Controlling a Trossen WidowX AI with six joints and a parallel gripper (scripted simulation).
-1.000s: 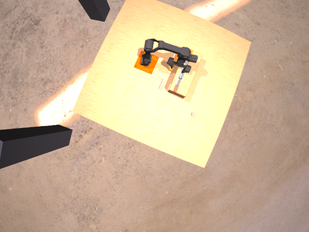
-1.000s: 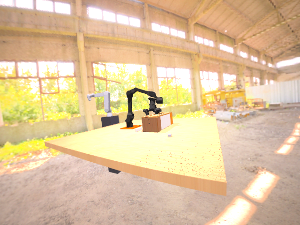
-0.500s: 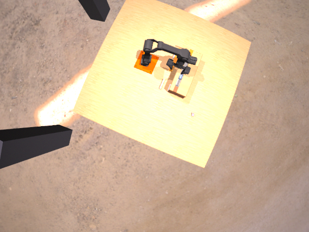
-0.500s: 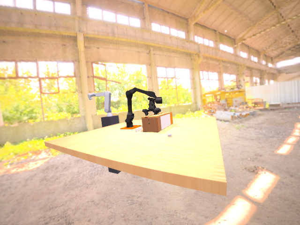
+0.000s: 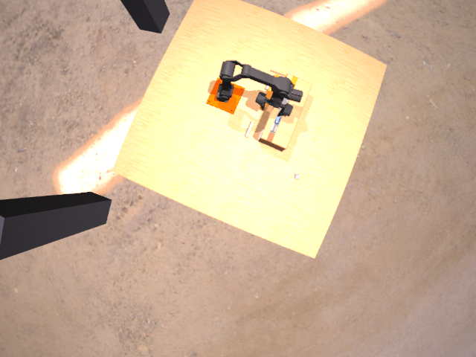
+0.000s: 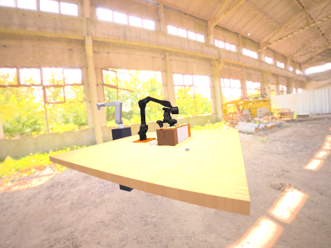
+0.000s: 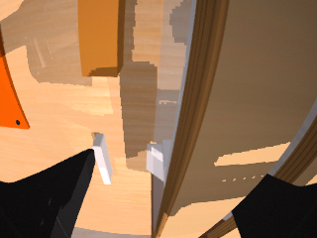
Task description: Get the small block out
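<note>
The box (image 5: pixel 272 144) (image 6: pixel 166 138) (image 7: pixel 192 114) stands upright on the table (image 5: pixel 215 161) (image 6: pixel 211 170). My gripper (image 5: pixel 273 109) (image 6: pixel 167 124) (image 7: pixel 157 159) is open and empty just above the box. In the wrist view its fingers straddle the near wooden wall, one outside the box and one over the far wall. A small pale block (image 5: pixel 297 176) (image 6: pixel 186 149) lies on the table beyond the box's brown end; I cannot tell whether it is the task's block. I make out no block on the shelf, which the arm and walls partly hide.
A thin white bar (image 5: pixel 249 129) (image 6: pixel 153 142) (image 7: pixel 102 159) lies between box and arm base. A white piece (image 7: pixel 155 161) is at the box's near side. An orange bar (image 7: pixel 100 37) stands beside the box. The arm's orange base plate (image 5: pixel 235 101) (image 6: pixel 135 141) (image 7: pixel 11 94) lies left.
</note>
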